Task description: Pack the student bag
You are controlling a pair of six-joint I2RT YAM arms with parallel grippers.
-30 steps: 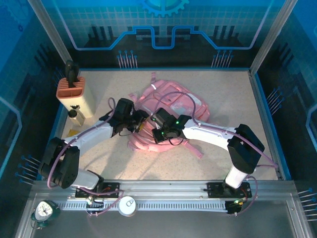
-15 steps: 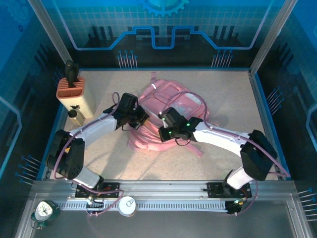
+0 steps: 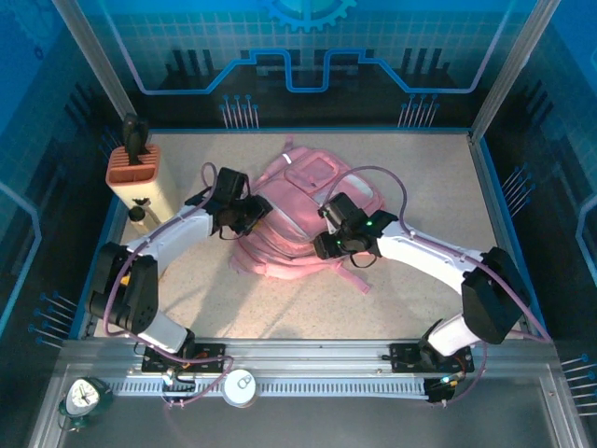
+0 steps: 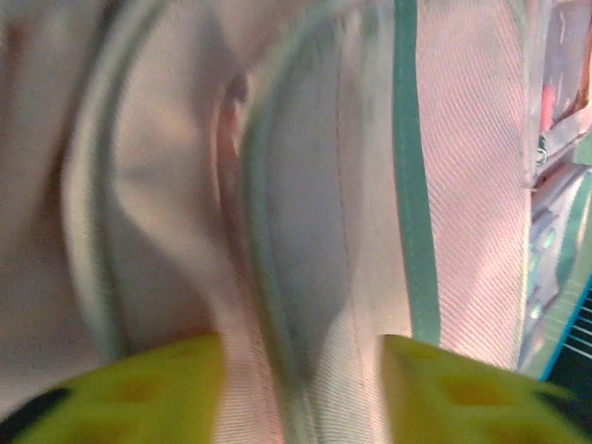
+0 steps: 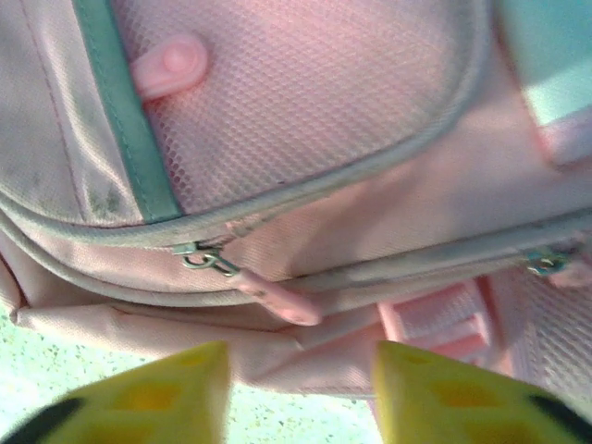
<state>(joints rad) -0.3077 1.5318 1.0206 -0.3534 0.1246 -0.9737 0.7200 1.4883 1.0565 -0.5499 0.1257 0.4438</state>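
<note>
Student bag (image 3: 300, 219): lies flat mid-tabletop (image 3: 438, 177), between both pincers.
Left pincer (image 4: 296, 344): jaws parted, close against a fabric fold on the bag's left side.
Right pincer (image 5: 298, 348): jaws parted, empty, at the bag's near zipped edge.

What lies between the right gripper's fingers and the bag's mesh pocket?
Right wrist view: a zip with a pink zip pull, on the student bag.

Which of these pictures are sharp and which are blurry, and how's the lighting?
Left wrist view: the student bag is soft at left, fairly sharp at right. Right wrist view: sharp on its mesh pocket and zip pull, yellow fingertips blurry. Top external view: even light, blue-tinted walls, soft shadows on the table.
</note>
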